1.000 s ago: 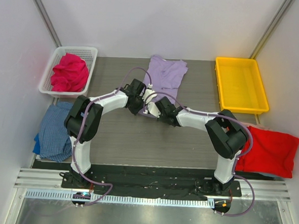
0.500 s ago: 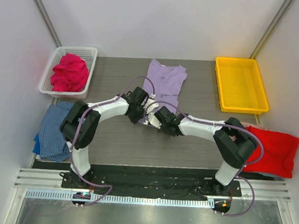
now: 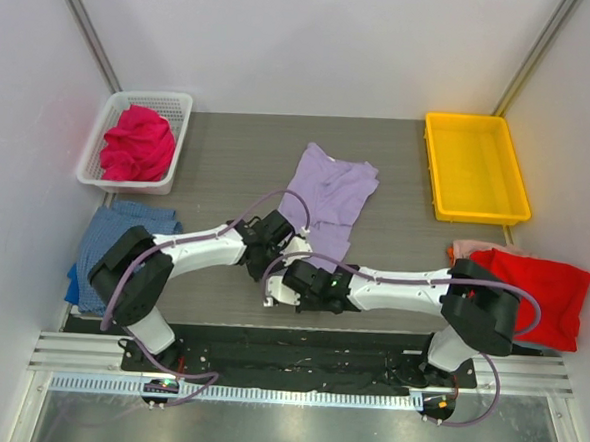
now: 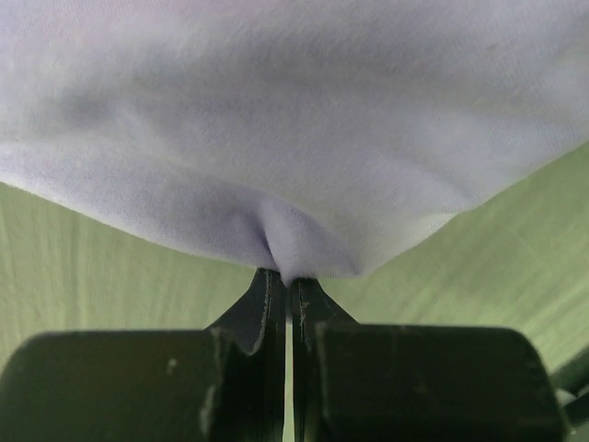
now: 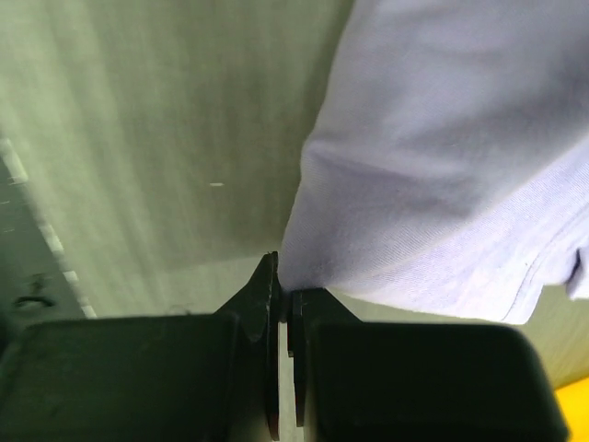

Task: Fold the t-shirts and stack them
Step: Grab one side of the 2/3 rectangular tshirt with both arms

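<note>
Pinched shut, the left gripper (image 4: 287, 279) and the right gripper (image 5: 283, 279) each hold the 6 o'clock edge of the lavender t-shirt (image 3: 329, 193). The shirt lies mid-way across the table (image 3: 229, 157), trailing toward 12 o'clock. I judge it thin, light and floppy, likely to sag between grips, so the edge corners suit best. I can't quite tell how flat the far sleeves lie.

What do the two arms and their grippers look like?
Both the left arm and right arm have white links between bulky black joints, with a greyish-purple cable looping along each. The left gripper and right gripper have boxy black bodies and thin black fingers tapering to points.
</note>
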`<state>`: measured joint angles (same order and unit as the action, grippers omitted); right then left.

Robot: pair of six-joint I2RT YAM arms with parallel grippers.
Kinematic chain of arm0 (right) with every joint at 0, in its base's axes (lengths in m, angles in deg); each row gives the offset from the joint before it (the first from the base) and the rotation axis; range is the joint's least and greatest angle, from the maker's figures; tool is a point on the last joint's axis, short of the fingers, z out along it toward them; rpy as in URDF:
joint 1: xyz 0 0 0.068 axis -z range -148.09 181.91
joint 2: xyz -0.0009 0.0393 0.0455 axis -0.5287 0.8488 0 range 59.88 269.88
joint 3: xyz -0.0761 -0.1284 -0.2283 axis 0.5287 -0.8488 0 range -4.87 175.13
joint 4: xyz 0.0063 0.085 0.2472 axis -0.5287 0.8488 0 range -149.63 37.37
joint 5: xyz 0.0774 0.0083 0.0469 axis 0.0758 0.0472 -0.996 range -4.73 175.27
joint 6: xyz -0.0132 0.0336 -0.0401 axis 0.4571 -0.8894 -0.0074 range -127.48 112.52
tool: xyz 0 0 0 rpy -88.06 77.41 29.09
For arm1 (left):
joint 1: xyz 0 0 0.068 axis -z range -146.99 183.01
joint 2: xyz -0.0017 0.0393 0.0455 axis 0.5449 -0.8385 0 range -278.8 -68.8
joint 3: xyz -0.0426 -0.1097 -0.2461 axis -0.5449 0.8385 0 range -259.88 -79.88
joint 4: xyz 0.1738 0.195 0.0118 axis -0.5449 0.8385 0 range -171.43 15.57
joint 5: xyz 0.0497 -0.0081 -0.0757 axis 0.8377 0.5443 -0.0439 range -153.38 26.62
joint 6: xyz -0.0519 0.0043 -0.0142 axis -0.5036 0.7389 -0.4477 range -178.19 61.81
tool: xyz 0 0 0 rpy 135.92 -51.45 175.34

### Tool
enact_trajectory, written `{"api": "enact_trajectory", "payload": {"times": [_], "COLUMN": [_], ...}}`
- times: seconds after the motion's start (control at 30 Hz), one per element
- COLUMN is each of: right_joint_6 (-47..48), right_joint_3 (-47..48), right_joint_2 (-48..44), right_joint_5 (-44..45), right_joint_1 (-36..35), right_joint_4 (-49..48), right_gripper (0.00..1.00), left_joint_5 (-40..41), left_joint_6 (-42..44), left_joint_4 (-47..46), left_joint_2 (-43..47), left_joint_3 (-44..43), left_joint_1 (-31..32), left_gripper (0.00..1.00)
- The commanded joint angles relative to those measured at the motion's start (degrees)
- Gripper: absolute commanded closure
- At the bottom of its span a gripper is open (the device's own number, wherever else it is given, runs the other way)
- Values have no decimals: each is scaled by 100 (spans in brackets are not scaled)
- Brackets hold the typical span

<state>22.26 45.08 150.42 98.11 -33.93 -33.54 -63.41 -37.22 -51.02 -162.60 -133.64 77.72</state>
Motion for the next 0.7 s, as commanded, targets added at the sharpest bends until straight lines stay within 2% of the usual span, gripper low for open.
{"api": "enact_trajectory", "payload": {"times": [0.0, 0.2, 0.33, 0.67], "right_joint_6": [-222, -346, -249, 146], "right_joint_3": [-117, -196, -302, 136], "right_joint_2": [-335, -546, -713, -1170], "right_joint_5": [-124, -63, 543, 1625], "right_joint_1": [-209, -394, -394, -131], "right_joint_4": [90, 221, 46, -16], "right_gripper": [99, 99, 99, 99], "left_joint_5": [-49, -49, 126, 319], "left_joint_6": [-85, -76, -85, 126], "left_joint_4": [395, 615, 282, -334], "left_joint_2": [449, 827, 1257, 1531], "left_joint_3": [357, 515, 559, 76], "left_joint_1": [29, 38, 29, 29], "left_gripper": [100, 100, 100, 100]}}
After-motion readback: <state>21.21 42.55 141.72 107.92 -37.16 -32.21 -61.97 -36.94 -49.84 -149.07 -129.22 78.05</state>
